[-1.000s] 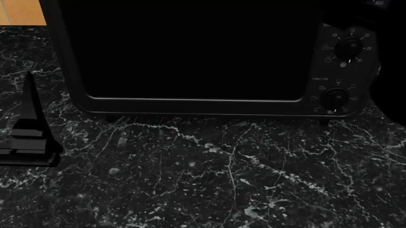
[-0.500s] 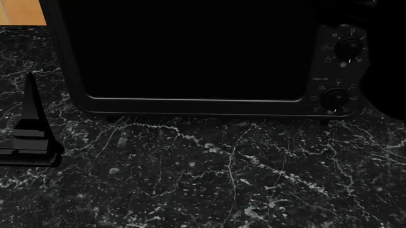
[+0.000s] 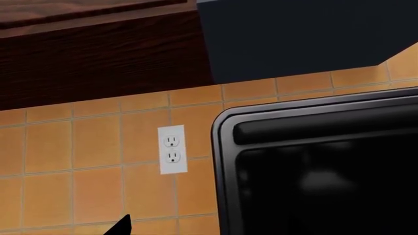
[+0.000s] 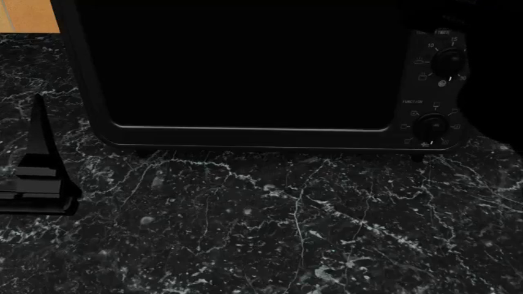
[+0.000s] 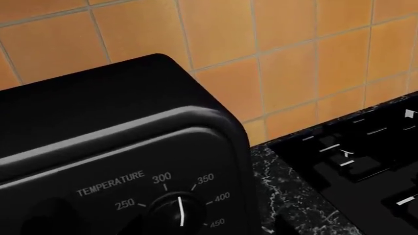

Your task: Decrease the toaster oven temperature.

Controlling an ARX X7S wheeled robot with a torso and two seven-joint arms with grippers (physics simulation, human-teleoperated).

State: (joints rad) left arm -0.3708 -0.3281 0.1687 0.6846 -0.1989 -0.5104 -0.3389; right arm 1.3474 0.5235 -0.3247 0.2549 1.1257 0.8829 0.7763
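Note:
The toaster oven (image 4: 245, 61) is a big black box with a dark glass door, standing on the counter. Its right panel shows the timer knob (image 4: 449, 61) and the function knob (image 4: 432, 127); my right arm (image 4: 498, 73) is a dark mass over the panel's upper right. The right wrist view looks closely at the temperature knob (image 5: 175, 211), whose white pointer sits between 300 and 350. One dark fingertip (image 5: 279, 228) shows beside it, well off centre. My left gripper (image 4: 37, 153) hovers over the counter left of the oven; a single fingertip (image 3: 123, 226) shows, far to one side.
The black marble counter (image 4: 286, 233) spreads in front of the oven. A glossy black stovetop (image 5: 365, 161) lies just right of it. Behind are orange wall tiles with a white outlet (image 3: 172, 149), a dark hood (image 3: 294, 39) and a wooden cabinet (image 3: 98, 49) above.
The dark shape of my right arm has spread further left over the oven's panel in the head view. The left gripper and the oven's two visible knobs have not moved.

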